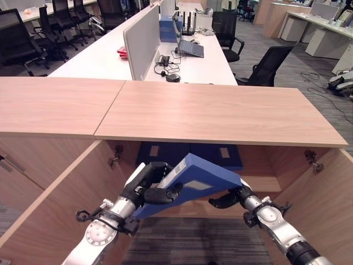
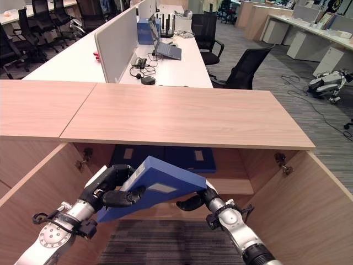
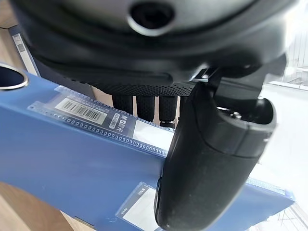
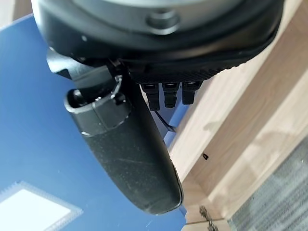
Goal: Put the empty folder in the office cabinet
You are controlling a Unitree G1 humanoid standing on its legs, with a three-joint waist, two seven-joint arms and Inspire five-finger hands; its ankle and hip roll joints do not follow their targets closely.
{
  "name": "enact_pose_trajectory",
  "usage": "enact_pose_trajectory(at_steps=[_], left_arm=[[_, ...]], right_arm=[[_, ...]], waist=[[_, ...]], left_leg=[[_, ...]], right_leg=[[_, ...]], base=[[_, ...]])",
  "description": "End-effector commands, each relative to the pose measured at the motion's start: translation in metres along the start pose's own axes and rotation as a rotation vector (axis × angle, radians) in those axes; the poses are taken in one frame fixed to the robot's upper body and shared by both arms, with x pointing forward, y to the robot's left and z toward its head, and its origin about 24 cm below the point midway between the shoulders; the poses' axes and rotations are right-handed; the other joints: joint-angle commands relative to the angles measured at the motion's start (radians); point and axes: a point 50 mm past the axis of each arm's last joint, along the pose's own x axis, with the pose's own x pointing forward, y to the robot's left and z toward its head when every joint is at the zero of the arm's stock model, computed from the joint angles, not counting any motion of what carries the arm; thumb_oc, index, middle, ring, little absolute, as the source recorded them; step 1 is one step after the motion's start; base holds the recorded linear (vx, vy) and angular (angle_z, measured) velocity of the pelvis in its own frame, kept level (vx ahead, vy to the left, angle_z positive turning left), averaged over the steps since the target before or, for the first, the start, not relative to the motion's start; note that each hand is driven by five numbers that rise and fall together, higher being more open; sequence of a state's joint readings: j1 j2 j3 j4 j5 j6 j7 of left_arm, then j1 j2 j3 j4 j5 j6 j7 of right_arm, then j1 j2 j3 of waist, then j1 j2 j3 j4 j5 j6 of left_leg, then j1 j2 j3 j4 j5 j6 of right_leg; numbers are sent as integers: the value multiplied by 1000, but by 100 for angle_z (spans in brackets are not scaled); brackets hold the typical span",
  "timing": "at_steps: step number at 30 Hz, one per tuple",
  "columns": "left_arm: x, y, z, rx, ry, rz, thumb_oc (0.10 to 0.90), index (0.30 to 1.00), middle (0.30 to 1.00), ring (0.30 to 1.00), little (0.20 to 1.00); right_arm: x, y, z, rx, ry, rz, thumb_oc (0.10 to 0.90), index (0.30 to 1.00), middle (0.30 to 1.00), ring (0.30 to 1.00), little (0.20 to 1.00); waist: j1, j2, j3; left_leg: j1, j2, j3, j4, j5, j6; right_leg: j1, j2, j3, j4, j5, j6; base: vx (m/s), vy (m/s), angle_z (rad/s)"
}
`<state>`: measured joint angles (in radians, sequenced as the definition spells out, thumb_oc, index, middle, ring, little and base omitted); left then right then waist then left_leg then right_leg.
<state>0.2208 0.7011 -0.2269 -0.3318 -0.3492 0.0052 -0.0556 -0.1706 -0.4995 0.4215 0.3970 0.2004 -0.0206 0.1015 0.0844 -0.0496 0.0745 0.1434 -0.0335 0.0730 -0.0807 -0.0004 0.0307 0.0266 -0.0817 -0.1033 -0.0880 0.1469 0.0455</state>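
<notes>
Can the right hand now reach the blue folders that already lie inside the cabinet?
Probably not. The right hand is busy under the tilted folder, which the left hand grips too, and this folder sits in front of the stored folders. The cabinet doors stand open.

Office w/ long white desks (image 1: 105, 55) stretching away, split down the middle by a grey divider panel (image 1: 142, 38). On the desk right of the panel: open laptop (image 1: 186, 41), black headset (image 1: 163, 62), dark mouse (image 1: 173, 78), blue box (image 1: 167, 28). A red item (image 1: 122, 51) lies left of the panel. Black office chairs (image 1: 265, 66) stand along both sides. Grey carpet (image 1: 287, 72) w/ loose cables at far right.
</notes>
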Motion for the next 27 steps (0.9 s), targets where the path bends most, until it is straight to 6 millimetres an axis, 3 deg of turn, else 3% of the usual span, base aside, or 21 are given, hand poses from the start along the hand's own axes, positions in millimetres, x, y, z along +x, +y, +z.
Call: enact_pose_trajectory(at_steps=[1, 6, 11, 15, 18, 19, 22, 25, 27], left_arm=[[11, -8, 59, 66, -330, -99, 400, 300, 300, 300, 300], [11, -10, 58, -32, -340, -83, 400, 300, 300, 300, 300], [11, -10, 54, -116, -339, -61, 400, 300, 300, 300, 300], [20, -14, 45, -161, -309, -85, 400, 300, 300, 300, 300], [23, -15, 43, -172, -306, -88, 400, 300, 300, 300, 300], [31, -21, 44, -222, -321, -104, 400, 300, 300, 300, 300], [36, -27, 46, -269, -343, -112, 400, 300, 300, 300, 300], [45, -38, 48, -391, -376, -128, 400, 300, 300, 300, 300], [47, -42, 45, -426, -372, -133, 400, 300, 300, 300, 300]], right_arm=[[14, -25, 94, -160, -369, -24, 800, 900, 900, 900, 900], [15, -26, 89, -169, -346, -22, 800, 900, 900, 900, 900], [16, -16, 79, -68, -322, 15, 800, 900, 900, 900, 900], [10, 5, 95, 65, -425, 128, 800, 900, 900, 900, 900], [10, 9, 97, 80, -436, 148, 800, 900, 900, 900, 900], [10, 26, 109, 208, -494, 228, 800, 900, 900, 900, 900], [12, 36, 113, 309, -520, 257, 800, 900, 900, 900, 900], [16, 58, 123, 589, -568, 303, 800, 900, 900, 900, 900], [15, 64, 127, 654, -591, 327, 800, 900, 900, 900, 900]], waist=[[-7, 2, -48], [-4, 0, -48], [0, 2, -51], [-3, 0, -53], [-3, 0, -53], [-3, -2, -55], [-3, -2, -57], [-3, 0, -59], [-3, 2, -59]], left_leg=[[-43, -9, -67, -7, -42, -28], [-45, -9, -66, -7, -43, -29], [-45, -7, -64, -7, -45, -30], [-44, -8, -64, -7, -44, -30], [-43, -7, -64, -7, -44, -30], [-40, -6, -63, -7, -46, -30], [-37, -5, -62, -7, -47, -29], [-33, -6, -61, -7, -50, -28], [-32, -6, -61, -7, -52, -27]], right_leg=[[64, 27, 10, 1, -47, -13], [63, 28, 11, 1, -46, -13], [61, 28, 14, 1, -48, -13], [62, 27, 12, 1, -50, -12], [63, 27, 12, 1, -50, -12], [65, 27, 12, 1, -53, -12], [67, 28, 13, 1, -56, -13], [71, 30, 15, 1, -58, -14], [72, 31, 16, 1, -59, -14]], base=[[0, 0, 0], [0, 0, 0], [0, 0, 0], [0, 0, 0], [0, 0, 0], [0, 0, 0], [0, 0, 0], [0, 0, 0], [5, 2, -2]])
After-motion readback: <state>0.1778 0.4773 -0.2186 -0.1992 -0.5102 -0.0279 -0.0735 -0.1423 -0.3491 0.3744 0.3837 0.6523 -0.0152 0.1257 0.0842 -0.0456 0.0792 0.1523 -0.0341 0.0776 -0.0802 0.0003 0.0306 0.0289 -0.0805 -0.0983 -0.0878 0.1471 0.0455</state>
